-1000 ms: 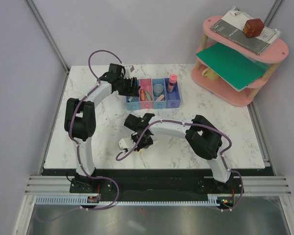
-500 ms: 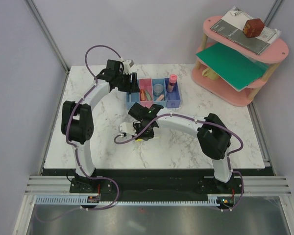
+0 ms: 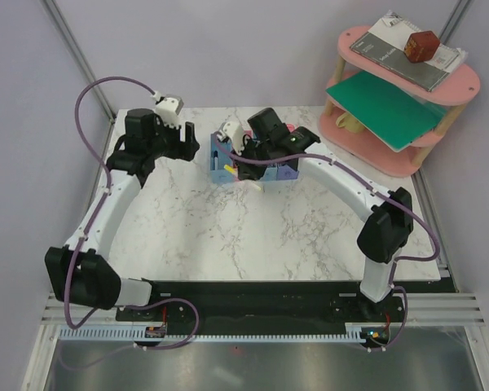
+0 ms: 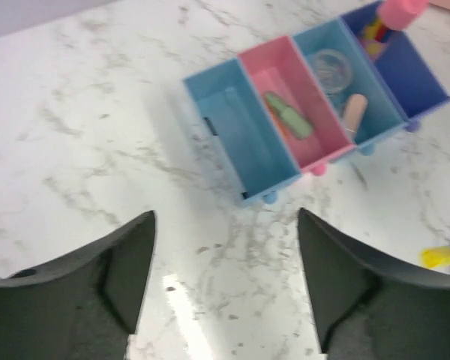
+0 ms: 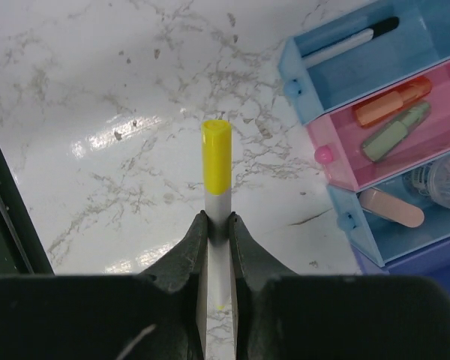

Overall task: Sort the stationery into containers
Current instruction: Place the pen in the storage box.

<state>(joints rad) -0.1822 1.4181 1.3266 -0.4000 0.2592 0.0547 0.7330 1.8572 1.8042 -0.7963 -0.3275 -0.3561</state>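
Observation:
The row of four containers (image 4: pixel 249 160) stands at the table's back middle; in the top view (image 3: pixel 287 169) my right arm covers most of it. The left light blue bin holds a black-white pen (image 5: pixel 350 42). The pink bin holds an orange highlighter (image 5: pixel 391 100) and a pale green highlighter (image 5: pixel 394 132). The third bin holds a peach-pink eraser (image 5: pixel 390 208) and a clear round item (image 5: pixel 446 180). My right gripper (image 5: pixel 217 219) (image 3: pixel 238 166) is shut on a white pen with a yellow cap (image 5: pixel 217 161), just in front of the bins' left end. My left gripper (image 4: pixel 225 225) (image 3: pixel 187 147) is open and empty, left of the bins.
A pink round shelf (image 3: pixel 440 77) with books and a green sheet stands at the back right. A pink-capped item (image 4: pixel 400 11) stands in the periwinkle bin. Grey walls close the table at the back and left.
My right gripper has carried the yellow-capped pen from the table's middle up to the bins. My left gripper has drawn back from the bins to the left.

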